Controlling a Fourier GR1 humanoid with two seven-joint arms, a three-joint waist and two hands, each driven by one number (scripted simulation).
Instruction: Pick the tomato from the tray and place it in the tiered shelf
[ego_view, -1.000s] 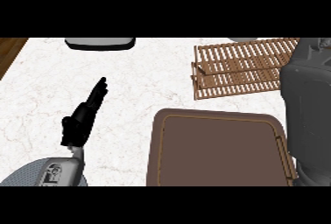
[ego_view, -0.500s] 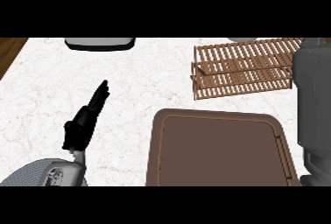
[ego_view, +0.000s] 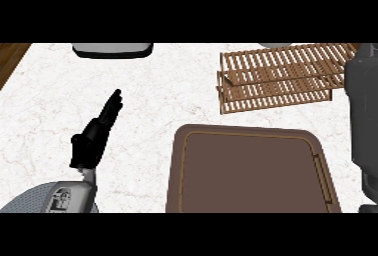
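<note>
On the white marbled tabletop (ego_view: 148, 85), near its front edge and a little right of the middle, you see the dark brown rectangular tray (ego_view: 251, 170) with rounded corners and a thin lighter line along its rim. Its inner surface shows nothing on it, and you cannot see the tomato anywhere in the head view, so I cannot tell you where it is.

Behind the tray, toward the far right corner of the tabletop, stands the brown wooden slatted tiered shelf (ego_view: 277, 77), its two levels of slats seen from above. It is apart from the tray, with a strip of bare marble between them.

Along the right edge you see the grey right forearm (ego_view: 363, 115), which runs from the front up to the right end of the shelf and covers that end. The right robot hand is not visible in this view.

At the left side, the left robot hand (ego_view: 94, 134) is black and rests over the tabletop with its fingers straight and pressed together, pointing toward the far edge. It holds nothing.

At the far edge, left of the middle, a grey object with a black rim (ego_view: 112, 49) is partly cut off.
</note>
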